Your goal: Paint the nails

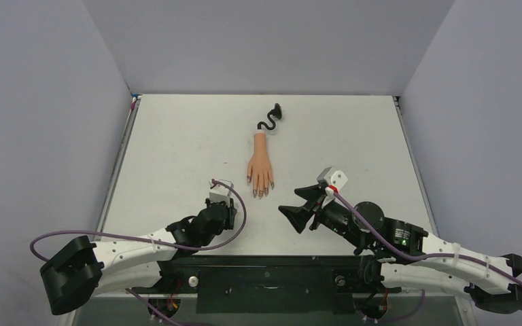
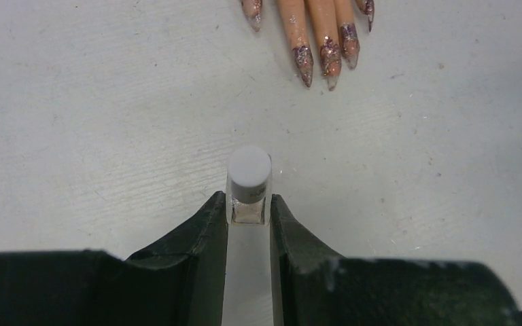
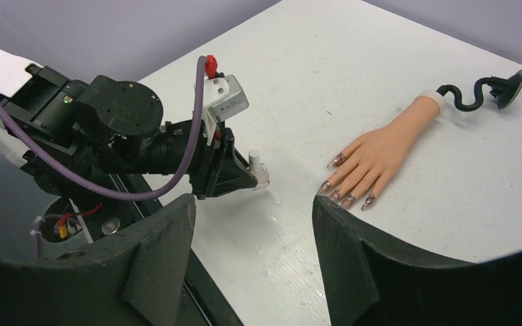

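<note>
The nails (image 2: 323, 58) are long, pointed and patchy with purplish glitter, their tips clear. They sit on a peach hand (image 1: 260, 166) lying palm down about the middle of the worktop (image 1: 177, 136), midway between its left and right edges. The fingers point toward the near edge. The wrist points toward the far edge, where a curly black stem (image 1: 270, 121) runs to a dark cup (image 1: 276, 109) on the worktop.

Just to the left of the nails and a little nearer the near edge, a small clear bottle (image 2: 249, 180) with a pale cap stands upright. The left gripper (image 2: 248, 204) is clamped on its body, one finger on each side, with the cap sticking up clear of the fingers. In the left wrist view the nails lie ahead of the bottle and slightly to the right, apart from it. Whether the bottle's base touches the worktop cannot be told.

The right gripper (image 1: 292, 206) is to the right of the nails, also nearer the near edge, turned to face the left side. Its jaws are spread wide with nothing between them. Its wrist view looks across at the bottle and the nails, touching neither.
</note>
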Tool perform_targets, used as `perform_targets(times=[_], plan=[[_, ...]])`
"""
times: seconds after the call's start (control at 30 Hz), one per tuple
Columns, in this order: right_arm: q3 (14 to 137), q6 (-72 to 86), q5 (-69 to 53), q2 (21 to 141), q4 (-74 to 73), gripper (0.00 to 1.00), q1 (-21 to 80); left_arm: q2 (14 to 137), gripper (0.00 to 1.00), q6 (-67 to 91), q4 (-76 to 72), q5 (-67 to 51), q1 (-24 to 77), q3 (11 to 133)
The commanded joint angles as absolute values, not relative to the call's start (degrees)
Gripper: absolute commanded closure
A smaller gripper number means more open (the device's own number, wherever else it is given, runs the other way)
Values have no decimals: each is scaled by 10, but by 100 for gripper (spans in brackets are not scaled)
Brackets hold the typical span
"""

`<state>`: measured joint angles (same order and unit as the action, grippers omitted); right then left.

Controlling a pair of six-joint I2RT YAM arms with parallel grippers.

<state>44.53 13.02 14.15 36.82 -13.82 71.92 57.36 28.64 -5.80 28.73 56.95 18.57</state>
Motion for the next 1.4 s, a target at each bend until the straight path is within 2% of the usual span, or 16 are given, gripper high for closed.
perform_targets(times=[0.0,0.2,0.4,0.73,0.97,1.2,1.23,1.37], plan=[[444,138,154,383,-130,41,715,612,100,314,-171,331,570,172],[447,137,154,395,-123,41,715,648,99,329,-201,346,570,153],[450,132,154,410,-120,41,715,662,90,335,-216,346,570,143],[456,131,150,422,-109,41,715,655,54,334,-218,336,570,131],[456,133,149,422,-109,41,715,619,37,330,-193,333,570,136],[448,142,170,407,-106,41,715,524,7,321,-85,308,570,180],[446,144,174,405,-105,41,715,512,0,320,-62,310,570,184],[431,159,193,393,-83,41,715,437,3,322,28,343,568,218]])
